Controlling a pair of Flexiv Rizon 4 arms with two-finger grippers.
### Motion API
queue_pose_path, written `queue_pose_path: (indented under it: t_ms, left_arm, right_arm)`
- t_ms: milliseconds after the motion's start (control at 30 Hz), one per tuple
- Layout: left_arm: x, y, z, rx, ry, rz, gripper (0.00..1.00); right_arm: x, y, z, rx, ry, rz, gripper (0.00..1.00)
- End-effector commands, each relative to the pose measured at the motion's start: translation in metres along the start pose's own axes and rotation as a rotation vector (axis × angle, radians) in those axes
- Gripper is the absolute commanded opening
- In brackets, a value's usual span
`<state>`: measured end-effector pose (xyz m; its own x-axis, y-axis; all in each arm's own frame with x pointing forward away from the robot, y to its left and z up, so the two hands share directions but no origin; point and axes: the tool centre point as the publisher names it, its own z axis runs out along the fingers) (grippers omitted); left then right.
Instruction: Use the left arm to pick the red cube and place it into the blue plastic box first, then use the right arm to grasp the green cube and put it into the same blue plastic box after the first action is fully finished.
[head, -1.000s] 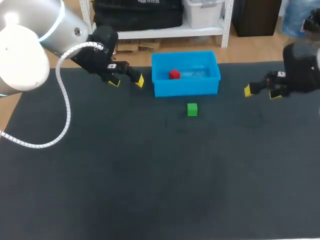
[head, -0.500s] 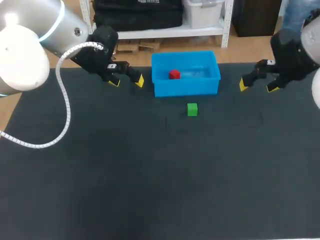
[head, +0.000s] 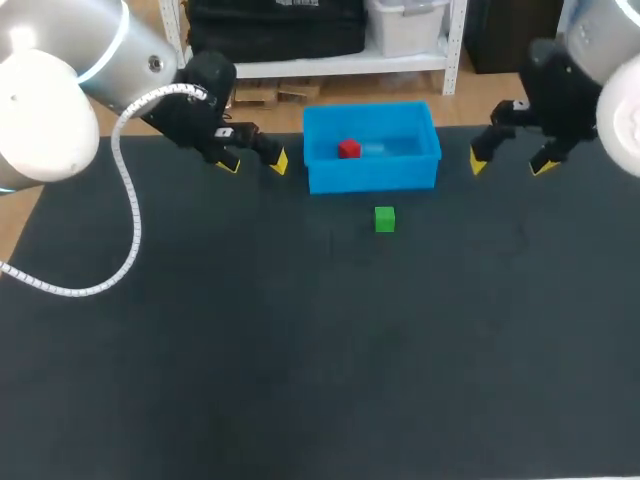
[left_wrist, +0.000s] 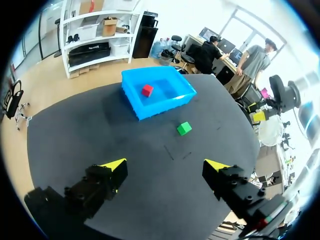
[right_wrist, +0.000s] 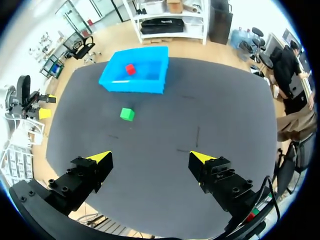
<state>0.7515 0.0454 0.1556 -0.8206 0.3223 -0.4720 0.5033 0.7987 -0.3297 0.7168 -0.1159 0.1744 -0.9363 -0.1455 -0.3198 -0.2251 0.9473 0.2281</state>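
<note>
Half a second on, finds right gripper nearer blue plastic box, spread and empty, small green cube well apart ahead.

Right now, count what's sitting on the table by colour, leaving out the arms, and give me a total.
Red: 1, the red cube, inside the blue plastic box
Green: 1, the green cube, outside the box
Blue: 1, the blue plastic box
Total: 3

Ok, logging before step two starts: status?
Left hand, right hand open, empty. Red cube inside blue plastic box. Green cube on dark mat, untouched, nothing blocking.
</note>
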Motion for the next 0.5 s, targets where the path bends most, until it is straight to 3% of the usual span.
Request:
queue_pose_path:
  t_ms: [33,500]
  left_arm:
    - [0.001,0.001,-0.001,0.004,-0.003,0.002,1.00]
    - [0.001,0.001,-0.001,0.004,-0.003,0.002,1.00]
  right_arm:
    - [-0.005,0.005,0.000,0.023,0.042,0.006,1.00]
    - [-0.013,0.016,0.009,0.089,0.147,0.027,1.00]
